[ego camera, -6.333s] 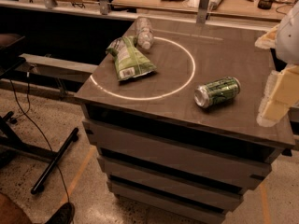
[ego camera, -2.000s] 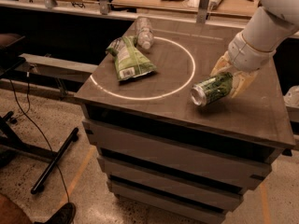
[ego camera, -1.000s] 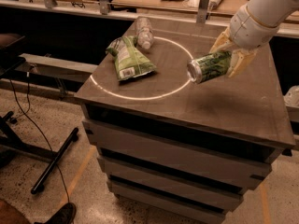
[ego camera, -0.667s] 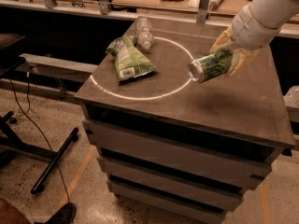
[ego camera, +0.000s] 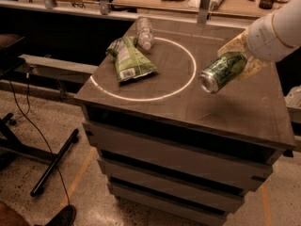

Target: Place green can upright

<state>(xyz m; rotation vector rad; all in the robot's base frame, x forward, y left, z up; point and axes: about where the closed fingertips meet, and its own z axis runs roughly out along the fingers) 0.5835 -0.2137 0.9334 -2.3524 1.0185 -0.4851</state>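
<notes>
view: camera view, the only one supplied.
pincer [ego camera: 241, 55]: was seen at the right side of the surface [ego camera: 221, 114], closed about the green can [ego camera: 222, 72]; pale fingers [ego camera: 231, 42] were pressed on opposite sides of the can body, and nothing else was held.
green can: was held in the air above the right part of the surface, just outside the white ring [ego camera: 193, 70]; it was tilted close to lying, with a silver end turned down and left.
can end: whether that silver end was the top or the base could not be told.
neighbours: a snack bag [ego camera: 129, 60] and a clear bottle [ego camera: 145, 32] were laid at the far left of the ring, well apart from the can.
step in hand: was judged to be the turning of the can to vertical ahead of setting down.
turning: was best done while the can was clear of the surface, the wrist rolled until the can's axis was plumb and the base was underneath.
lowering: was best made slowly over the bare patch below, so that the base was met flat, not on its rim.
release: was best delayed until the base was seated; the fingers were then to be opened evenly and drawn straight away.
risk: a light can was judged easily toppled by a dragging finger.
</notes>
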